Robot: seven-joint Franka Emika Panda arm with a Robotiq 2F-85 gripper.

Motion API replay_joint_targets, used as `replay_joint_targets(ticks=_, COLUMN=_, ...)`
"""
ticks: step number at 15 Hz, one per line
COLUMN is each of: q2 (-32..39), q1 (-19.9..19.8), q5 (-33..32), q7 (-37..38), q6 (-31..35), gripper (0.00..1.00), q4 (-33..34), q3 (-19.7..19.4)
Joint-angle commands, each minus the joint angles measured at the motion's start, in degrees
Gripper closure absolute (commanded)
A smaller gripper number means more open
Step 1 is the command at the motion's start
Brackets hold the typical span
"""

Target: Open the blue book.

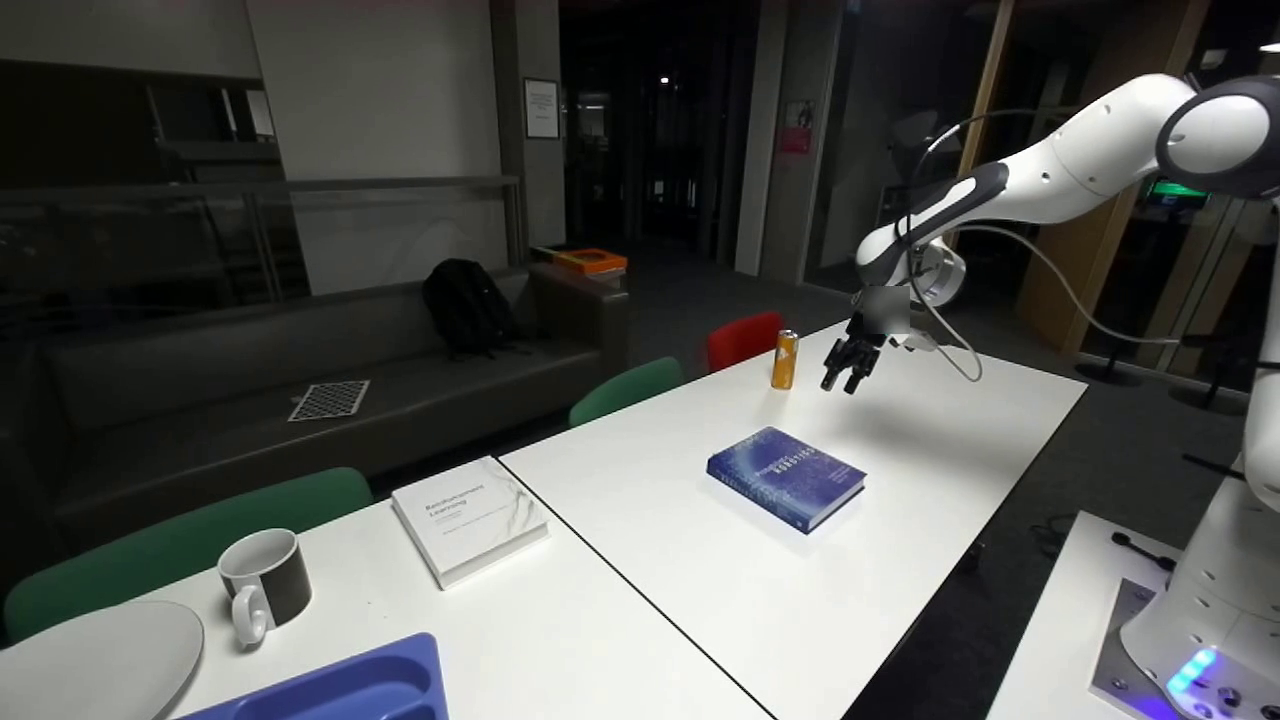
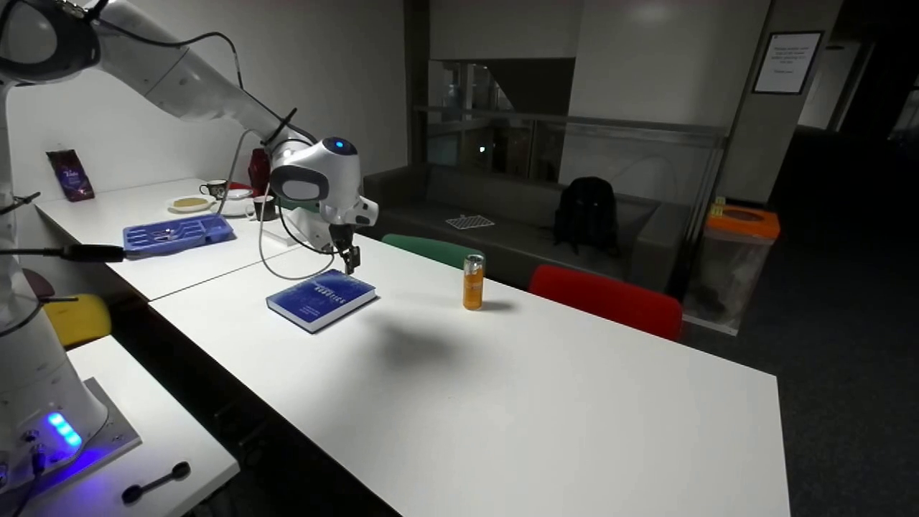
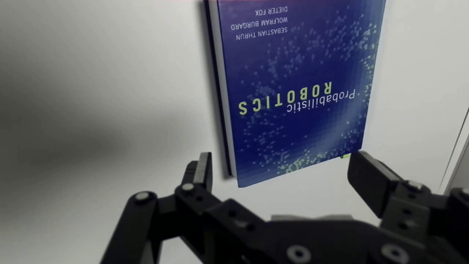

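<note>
The blue book (image 1: 785, 478) lies flat and closed on the white table, front cover up. It also shows in an exterior view (image 2: 321, 298) and, with its title upside down, in the wrist view (image 3: 300, 80), where its top edge is cut off. Its pale page edge shows along the left side there. My gripper (image 1: 839, 385) is above the table, apart from the book; it also shows in an exterior view (image 2: 350, 260). In the wrist view my gripper (image 3: 283, 154) is open and empty, its two fingers apart on either side of the book's near end.
An orange can (image 1: 785, 361) stands upright near the gripper, also in an exterior view (image 2: 473, 282). A white book (image 1: 470, 520) lies beside the table seam. A mug (image 1: 283, 585), a plate (image 1: 100, 655) and a blue tray (image 1: 412, 655) are beyond it. Chairs line the far edge.
</note>
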Motion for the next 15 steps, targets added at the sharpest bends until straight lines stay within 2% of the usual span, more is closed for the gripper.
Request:
replay_joint_targets(ticks=1, q2=4.4, q1=-4.3, q5=3.0, q7=0.2, q6=-5.7, gripper=0.00, q4=5.9, q3=2.9)
replay_joint_targets(ticks=4, q2=6.3, q1=-5.4, q5=3.1, q7=0.6, q6=-8.8, gripper=0.00, q4=7.8, q3=3.8)
replay_joint_targets(ticks=5, q2=4.9, q1=-4.8, q5=1.4, q7=0.4, q6=-5.8, gripper=0.00, q4=5.2, q3=3.6)
replay_joint_targets(ticks=11, q2=5.5, q1=-5.3, q5=0.8, q7=-1.4, q6=-7.3, gripper=0.00, q4=5.6, q3=4.6)
replay_joint_targets(ticks=15, q2=10.4, q1=-5.4, q5=-0.8, q7=-0.7, q6=-10.5, gripper=0.00, q4=8.9, q3=5.6)
